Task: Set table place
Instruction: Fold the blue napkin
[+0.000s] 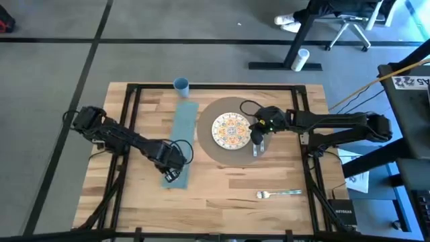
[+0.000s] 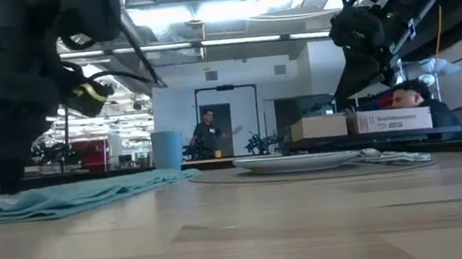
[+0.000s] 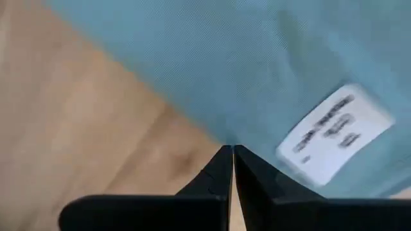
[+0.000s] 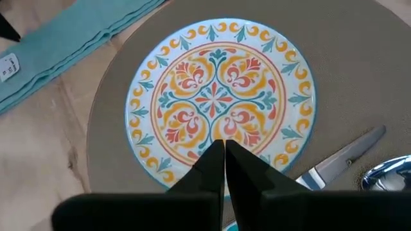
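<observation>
Placemat [image 1: 209, 148] is carrying the plate [image 1: 231, 130]; right end effector [image 1: 259, 141], fingers together, is hovering above; left end effector [image 1: 170, 176], fingers together, is touching the napkin [image 1: 183, 124].

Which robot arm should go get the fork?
Probably the right. The fork lies on the table's right half, closer to the right gripper over the placemat; the left gripper is over the napkin.

Probably an open-plan lab, office chair [image 1: 354, 25], ceiling strip lights [image 2: 200, 11]
</observation>
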